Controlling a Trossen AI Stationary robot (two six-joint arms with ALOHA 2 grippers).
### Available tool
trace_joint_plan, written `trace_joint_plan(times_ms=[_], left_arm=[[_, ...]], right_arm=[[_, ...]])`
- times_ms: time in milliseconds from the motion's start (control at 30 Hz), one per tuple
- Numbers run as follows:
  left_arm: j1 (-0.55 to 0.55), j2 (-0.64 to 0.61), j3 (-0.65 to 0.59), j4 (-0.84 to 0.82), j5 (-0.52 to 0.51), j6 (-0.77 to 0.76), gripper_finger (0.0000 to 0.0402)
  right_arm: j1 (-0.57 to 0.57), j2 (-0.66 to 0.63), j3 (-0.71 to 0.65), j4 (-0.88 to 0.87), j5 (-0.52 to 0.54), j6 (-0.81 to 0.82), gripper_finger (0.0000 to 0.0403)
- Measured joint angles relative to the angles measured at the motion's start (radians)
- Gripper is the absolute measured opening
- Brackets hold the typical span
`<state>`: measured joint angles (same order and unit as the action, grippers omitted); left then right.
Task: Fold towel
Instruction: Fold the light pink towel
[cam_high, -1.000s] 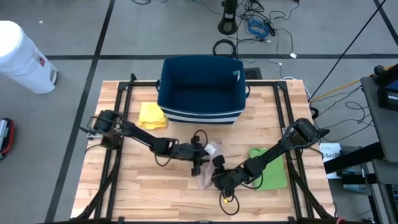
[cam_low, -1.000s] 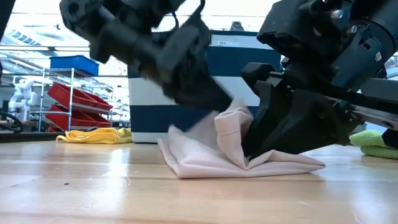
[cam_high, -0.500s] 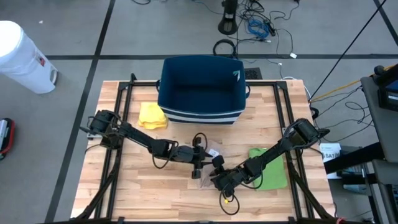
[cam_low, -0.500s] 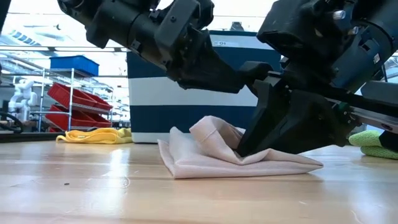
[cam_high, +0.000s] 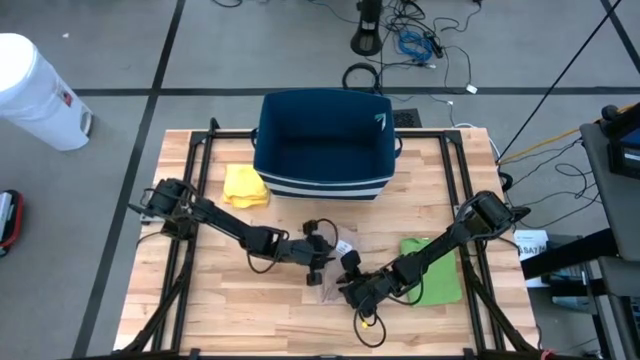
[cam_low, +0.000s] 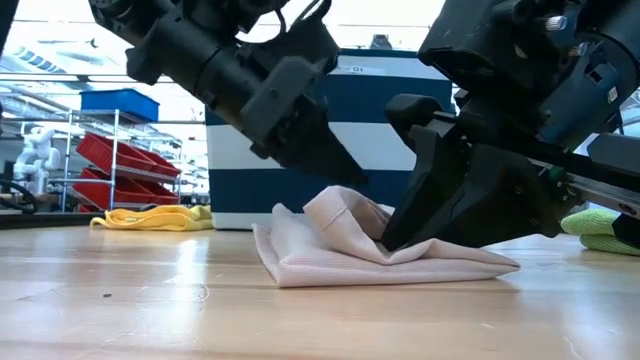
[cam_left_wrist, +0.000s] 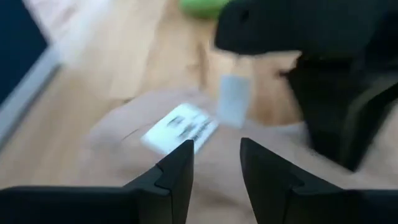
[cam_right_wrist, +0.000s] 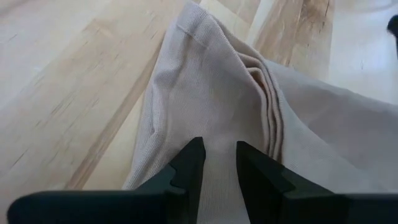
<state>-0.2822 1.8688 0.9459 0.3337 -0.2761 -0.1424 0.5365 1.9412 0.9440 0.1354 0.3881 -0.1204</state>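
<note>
Wooden table (cam_high: 230, 300) | beige towel (cam_low: 340, 255), label unreadable | left gripper (cam_left_wrist: 214, 165) parted, empty | right gripper (cam_right_wrist: 217, 163) pinching towel

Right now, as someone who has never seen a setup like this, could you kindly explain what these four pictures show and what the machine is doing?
These are two dark robot arms at a pale wooden slatted table, photographed from four places: overhead, level with the tabletop, and from a small camera on each wrist. On the table stand a large navy fabric bin with a white stripe, a crumpled yellow cloth and a bright green cloth. In the middle lies the beige towel, partly folded and bunched into a ridge. The right gripper presses down on the towel with a fold of fabric between its narrowly parted fingers. The left gripper hangs just above the towel, fingers parted with nothing between them; a white label on the towel shows beyond it.
</note>
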Motion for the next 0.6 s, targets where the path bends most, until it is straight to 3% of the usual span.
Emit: trace_joint_plan(times_ms=[100,167,467,600], left_arm=[[-0.008,-0.005,0.0,-0.016,-0.078,0.021,0.0137],[-0.008,-0.013,0.0,-0.014,-0.068,0.021,0.0137],[-0.052,-0.015,0.0,0.034,0.239,-0.011,0.0137],[-0.091,-0.015,0.0,0.034,0.268,-0.037,0.0137]], right_arm=[[0.0,0.0,0.0,-0.002,0.002,0.001,0.0088],[0.0,0.0,0.0,-0.002,0.002,0.002,0.0088],[0.0,0.0,0.0,-0.001,0.03,0.0,0.0088],[-0.006,0.0,0.0,-0.001,0.031,0.002,0.0088]])
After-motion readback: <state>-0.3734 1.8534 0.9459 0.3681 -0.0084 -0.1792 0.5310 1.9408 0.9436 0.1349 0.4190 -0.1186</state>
